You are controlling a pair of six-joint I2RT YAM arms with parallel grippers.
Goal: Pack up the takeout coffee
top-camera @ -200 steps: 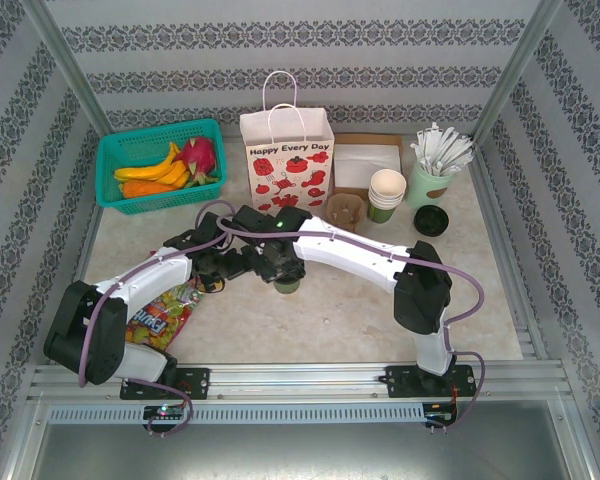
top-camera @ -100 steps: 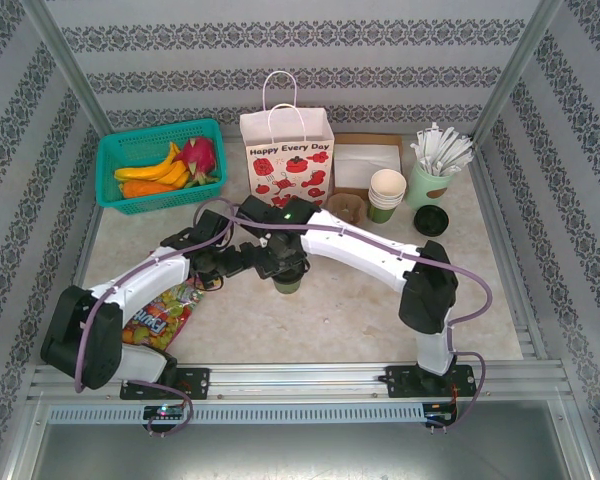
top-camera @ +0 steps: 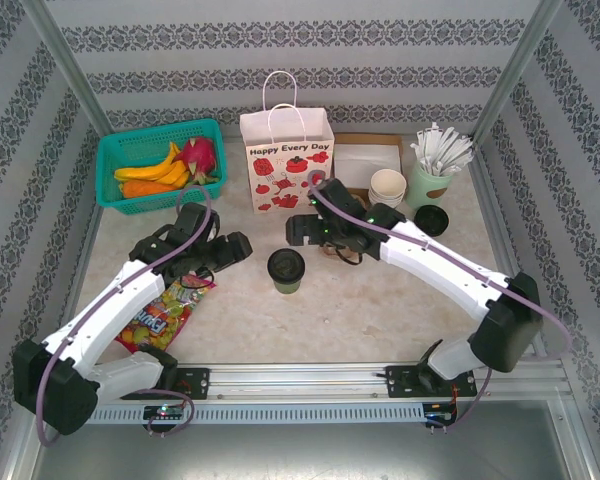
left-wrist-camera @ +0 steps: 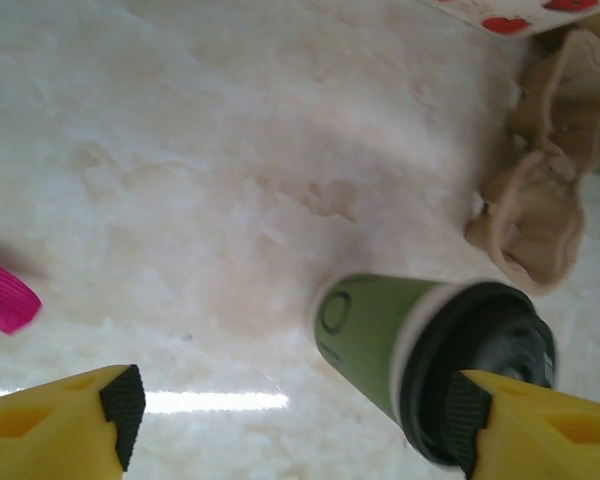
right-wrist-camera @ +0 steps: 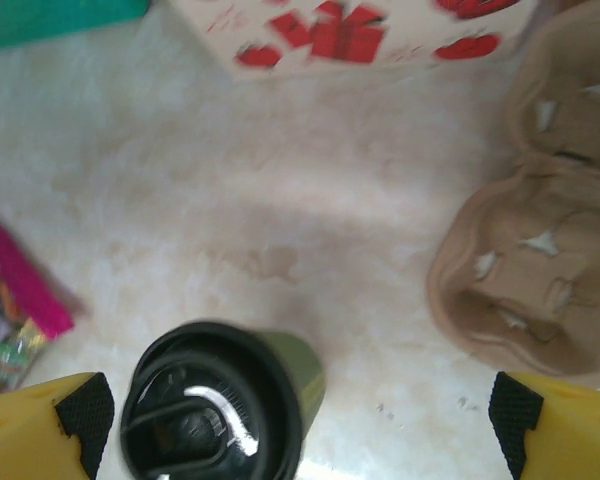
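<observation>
The takeout coffee (top-camera: 286, 269), a dark-green cup with a black lid, stands upright and free in the middle of the table. My left gripper (top-camera: 236, 247) is open just left of it and not touching. In the left wrist view the takeout coffee (left-wrist-camera: 410, 355) lies beyond my open left gripper (left-wrist-camera: 295, 425), its lid partly behind the right fingertip (left-wrist-camera: 467, 420). My right gripper (top-camera: 296, 229) hangs open behind the cup. In the right wrist view the takeout coffee (right-wrist-camera: 220, 415) sits below, between the wide-open fingers of my right gripper (right-wrist-camera: 300, 415).
A paper gift bag (top-camera: 287, 160) stands upright at the back. A cardboard cup carrier (right-wrist-camera: 535, 250) lies right of the coffee. A teal fruit basket (top-camera: 116, 195), a candy bag (top-camera: 165, 310), stacked cups (top-camera: 387, 187), a stick-filled cup (top-camera: 432, 178) and a loose black lid (top-camera: 431, 220) surround the area.
My right gripper opened, let go of the coffee and drew back toward the rear right. The left arm rose. The cup stays upright.
</observation>
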